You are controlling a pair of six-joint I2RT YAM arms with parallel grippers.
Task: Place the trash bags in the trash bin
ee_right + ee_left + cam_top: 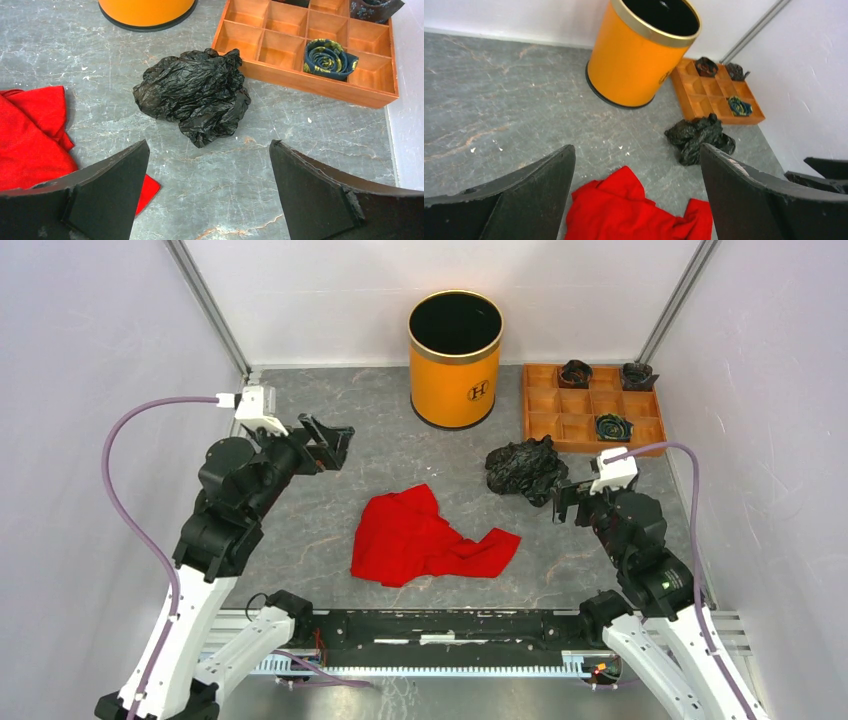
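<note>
The trash bag [525, 468] is a crumpled glossy black plastic lump lying on the grey table between the red cloth and the tray. It also shows in the left wrist view [698, 136] and the right wrist view [197, 95]. The trash bin [455, 358] is orange-yellow with a gold rim and black inside, and stands upright at the back centre [639, 55] [145, 10]. My right gripper [565, 502] [209, 145] is open and empty, just in front of the bag. My left gripper [335, 445] [636, 150] is open and empty at the left, far from the bag.
A red cloth [425, 535] lies crumpled mid-table [624, 210] [30, 135]. An orange-brown compartment tray [590, 405] at the back right holds small rolled dark bundles [329, 59]. White walls close in the back and both sides.
</note>
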